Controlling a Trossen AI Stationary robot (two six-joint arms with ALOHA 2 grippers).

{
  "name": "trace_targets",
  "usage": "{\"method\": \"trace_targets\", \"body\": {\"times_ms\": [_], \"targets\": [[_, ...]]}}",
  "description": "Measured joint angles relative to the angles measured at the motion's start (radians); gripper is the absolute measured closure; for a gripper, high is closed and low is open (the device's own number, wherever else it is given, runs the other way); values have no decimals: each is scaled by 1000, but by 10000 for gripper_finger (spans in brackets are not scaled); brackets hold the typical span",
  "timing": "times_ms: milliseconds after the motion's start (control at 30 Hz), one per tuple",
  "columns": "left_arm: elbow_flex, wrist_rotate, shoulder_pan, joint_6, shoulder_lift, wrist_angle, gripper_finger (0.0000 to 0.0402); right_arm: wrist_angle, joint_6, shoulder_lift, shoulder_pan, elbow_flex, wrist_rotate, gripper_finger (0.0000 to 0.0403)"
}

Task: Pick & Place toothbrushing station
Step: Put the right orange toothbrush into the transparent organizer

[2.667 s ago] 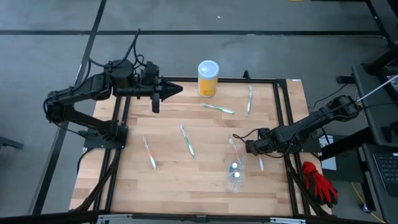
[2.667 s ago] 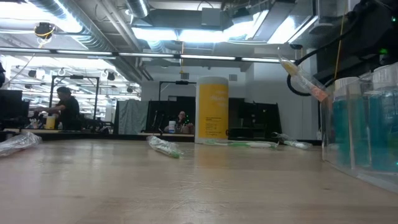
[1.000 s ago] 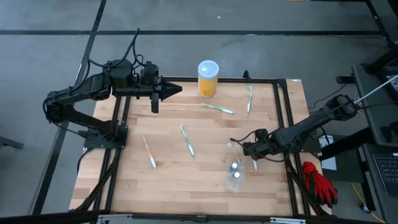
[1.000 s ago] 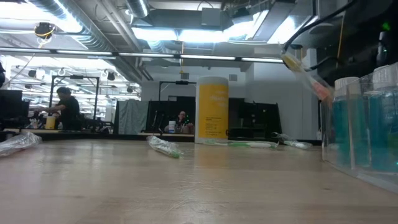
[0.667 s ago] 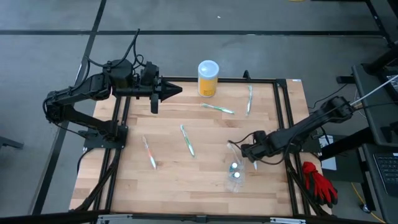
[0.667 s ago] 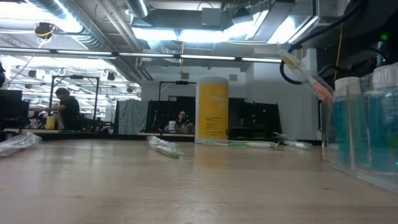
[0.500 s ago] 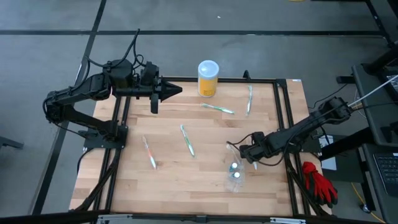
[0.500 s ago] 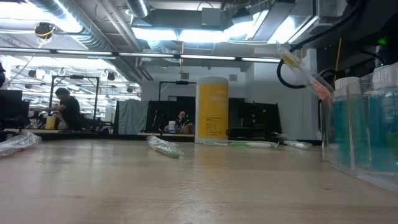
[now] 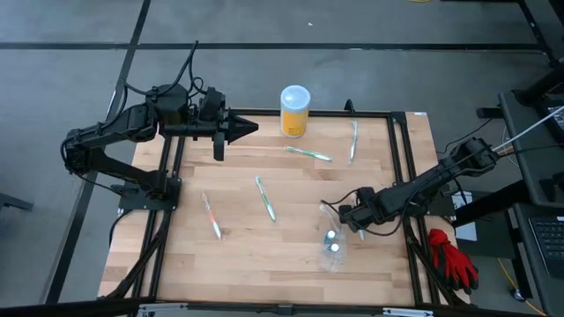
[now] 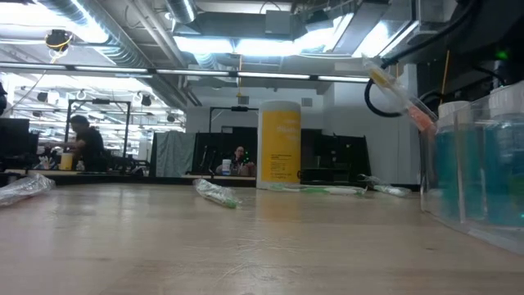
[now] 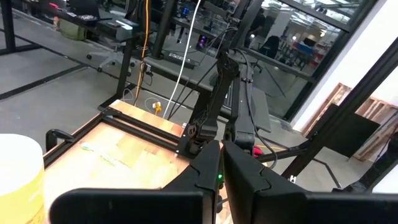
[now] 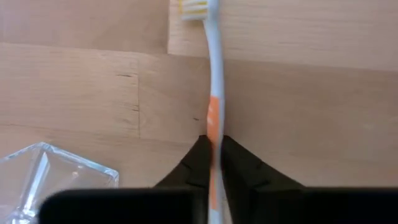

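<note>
Open-plan robotics lab: exposed ceiling ducts [image 10: 106, 37], glass partitions [image 11: 323, 43], distant workbenches [image 10: 49, 170].

Ceiling lights [image 10: 205, 45] are glaring over a grey floor [image 9: 370, 22]; a person [image 10: 84, 143] is sitting at a far desk.

Wooden table [image 9: 264, 246] (toothbrushes [image 9: 265, 199], cup [image 9: 334, 246], jar [image 9: 294, 111])
</note>
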Motion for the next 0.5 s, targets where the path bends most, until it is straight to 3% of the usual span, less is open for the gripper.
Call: {"method": "trace_targets", "body": {"times_ms": [300,500], "targets": [[0,0,0,-2,0,0,386,3,56,-11,0,-1,54,391],[0,0,0,-7,0,0,386,-124,109,-46,0,14,132,391]]}}
